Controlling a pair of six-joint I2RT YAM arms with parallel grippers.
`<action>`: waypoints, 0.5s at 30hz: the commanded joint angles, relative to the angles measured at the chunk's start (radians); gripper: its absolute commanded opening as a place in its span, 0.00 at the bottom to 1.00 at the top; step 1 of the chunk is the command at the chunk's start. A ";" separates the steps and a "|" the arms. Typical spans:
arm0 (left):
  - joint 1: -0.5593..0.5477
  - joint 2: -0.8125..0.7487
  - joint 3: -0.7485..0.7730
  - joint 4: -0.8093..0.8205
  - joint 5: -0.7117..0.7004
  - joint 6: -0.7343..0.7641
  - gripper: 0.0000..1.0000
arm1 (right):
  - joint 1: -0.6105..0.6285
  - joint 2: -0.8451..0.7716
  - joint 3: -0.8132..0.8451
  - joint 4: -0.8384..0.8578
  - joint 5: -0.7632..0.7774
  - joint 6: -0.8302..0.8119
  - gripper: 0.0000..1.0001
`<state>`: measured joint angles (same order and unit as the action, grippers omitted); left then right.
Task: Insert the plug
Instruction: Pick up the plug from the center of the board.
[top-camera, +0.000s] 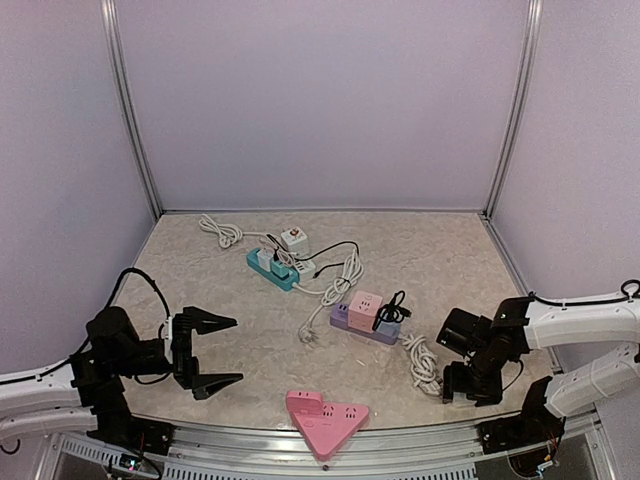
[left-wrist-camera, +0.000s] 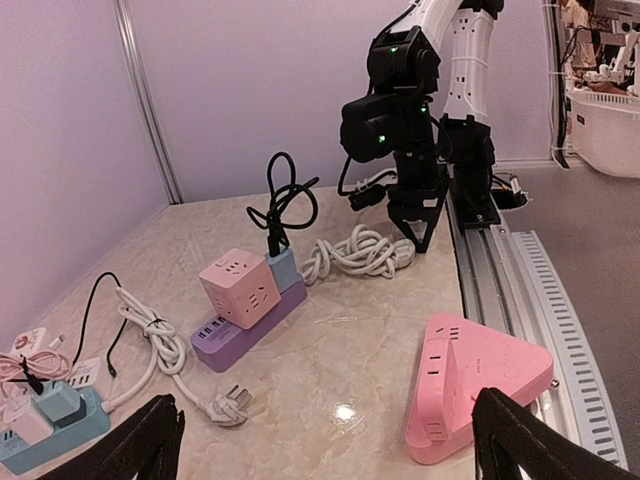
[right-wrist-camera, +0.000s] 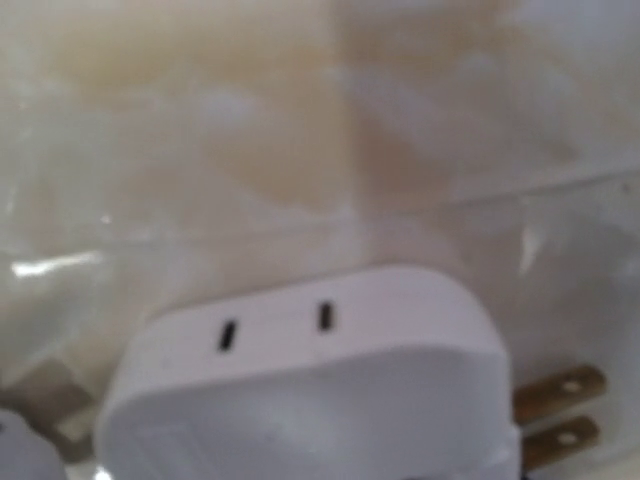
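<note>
The white plug (right-wrist-camera: 310, 380) fills the lower part of the right wrist view, very near to the camera and a little blurred. Its long axis runs left to right in that view. Its two brass prongs (right-wrist-camera: 555, 385) point to the right edge, and two short dark slots show on its upper face. Under it is the marbled table (right-wrist-camera: 300, 120).

No fingers show in this view, so I cannot tell if the right end effector (top-camera: 467, 385) has hold of the plug, though it is partly open. In the top view it stands low at the near right of the table, pointing down, just beside a coil of white cable (top-camera: 425, 362). The plug itself cannot be made out there.

The cable goes to a purple power strip (top-camera: 360, 325) that carries a pink cube socket (top-camera: 365, 308). Just left of the strip a second white plug (top-camera: 308, 338) lies loose on the table.

The left end effector (top-camera: 225, 352) hovers at the near left, its fingers spread wide and holding nothing. A pink triangular power strip (top-camera: 325, 415) lies at the near edge between the arms. A teal power strip (top-camera: 272, 268) lies farther back.
</note>
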<state>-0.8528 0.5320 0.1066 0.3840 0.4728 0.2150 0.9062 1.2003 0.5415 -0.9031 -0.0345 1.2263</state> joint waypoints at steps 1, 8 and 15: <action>0.009 0.006 -0.007 -0.013 0.025 0.010 0.99 | -0.018 0.042 -0.014 0.053 0.000 -0.044 0.74; 0.016 0.008 -0.005 -0.014 0.030 0.010 0.99 | -0.019 0.046 -0.004 0.042 0.022 -0.052 0.50; 0.021 0.015 0.007 0.001 0.012 -0.012 0.99 | -0.018 -0.040 0.073 -0.044 0.121 -0.083 0.18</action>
<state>-0.8429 0.5396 0.1066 0.3801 0.4904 0.2142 0.8951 1.2110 0.5636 -0.8993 -0.0010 1.1736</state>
